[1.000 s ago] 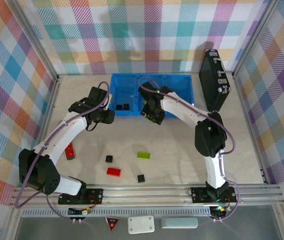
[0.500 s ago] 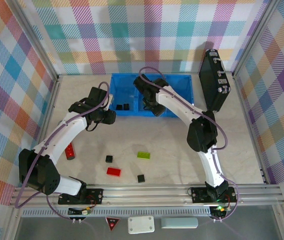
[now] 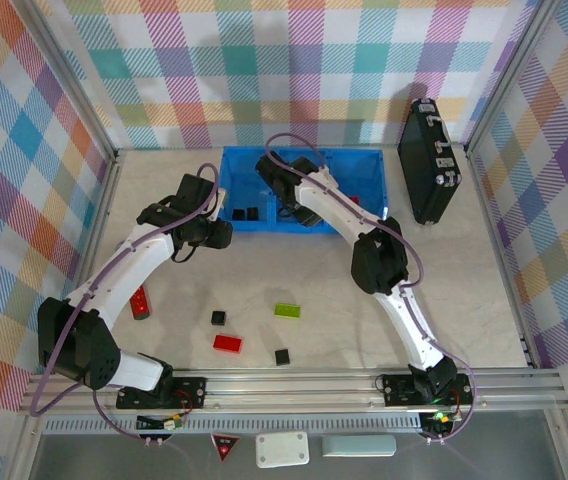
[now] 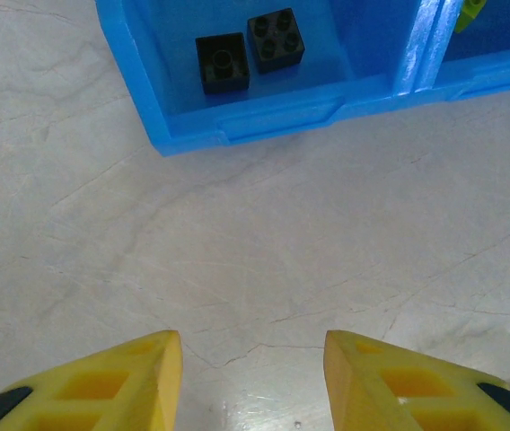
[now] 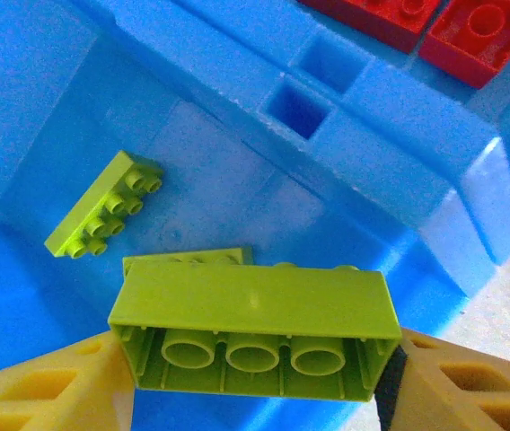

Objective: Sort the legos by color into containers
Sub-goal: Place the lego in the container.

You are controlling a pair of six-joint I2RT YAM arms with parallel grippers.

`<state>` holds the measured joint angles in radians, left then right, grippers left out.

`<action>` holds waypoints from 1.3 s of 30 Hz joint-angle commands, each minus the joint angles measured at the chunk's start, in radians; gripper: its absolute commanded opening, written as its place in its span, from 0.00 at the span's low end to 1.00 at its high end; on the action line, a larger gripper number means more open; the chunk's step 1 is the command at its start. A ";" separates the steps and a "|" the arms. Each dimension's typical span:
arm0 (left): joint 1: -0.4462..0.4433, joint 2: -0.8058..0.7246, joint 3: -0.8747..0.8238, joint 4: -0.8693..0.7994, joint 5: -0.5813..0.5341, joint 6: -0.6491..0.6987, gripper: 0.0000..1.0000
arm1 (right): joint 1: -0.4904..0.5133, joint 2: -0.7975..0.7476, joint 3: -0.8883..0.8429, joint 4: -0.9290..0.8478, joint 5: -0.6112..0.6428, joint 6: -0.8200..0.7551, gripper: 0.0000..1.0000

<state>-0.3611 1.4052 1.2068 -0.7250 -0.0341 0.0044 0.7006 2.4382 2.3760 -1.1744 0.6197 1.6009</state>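
In the right wrist view my right gripper (image 5: 253, 377) is shut on a lime-green lego (image 5: 253, 328), held by its ends above the middle container (image 5: 228, 180). A flat lime lego (image 5: 104, 205) lies in that container, and another pokes out behind the held one. Two red legos (image 5: 470, 31) lie in the neighbouring container. My left gripper (image 4: 253, 359) stands open over bare table in front of the blue tray (image 4: 264, 112); two black legos (image 4: 222, 63) sit in the left container. Loose on the table lie red (image 3: 228, 343), lime (image 3: 287, 311) and black (image 3: 218, 318) legos.
A black case (image 3: 430, 160) leans at the back right beside the tray (image 3: 244, 152). Another red lego (image 3: 140, 302) lies under the left arm, and a black one (image 3: 282, 356) sits near the front rail. Checked walls close in the table.
The right arm has swung from the tray's front edge back over the middle container, still carrying the lime lego. The left arm has stayed put.
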 commanded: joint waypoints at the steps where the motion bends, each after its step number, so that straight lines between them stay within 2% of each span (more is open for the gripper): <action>1: 0.011 -0.001 -0.007 0.018 0.023 -0.016 0.46 | 0.003 0.038 0.049 0.014 0.065 0.025 0.65; 12: 0.011 0.012 -0.008 0.024 0.033 -0.023 0.46 | 0.004 0.121 0.109 0.071 0.083 0.053 0.67; 19: 0.011 0.014 -0.010 0.025 0.038 -0.025 0.46 | 0.003 0.139 0.109 0.064 0.083 0.122 0.68; 28: 0.011 0.030 -0.003 0.025 0.045 -0.025 0.46 | 0.003 0.156 0.115 0.095 0.155 0.160 0.69; 39: 0.011 0.039 0.000 0.030 0.091 -0.035 0.45 | -0.003 0.173 0.115 0.104 0.171 0.228 0.72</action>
<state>-0.3611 1.4322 1.2064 -0.7033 0.0246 -0.0143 0.6998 2.5782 2.4630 -1.0534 0.7719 1.7817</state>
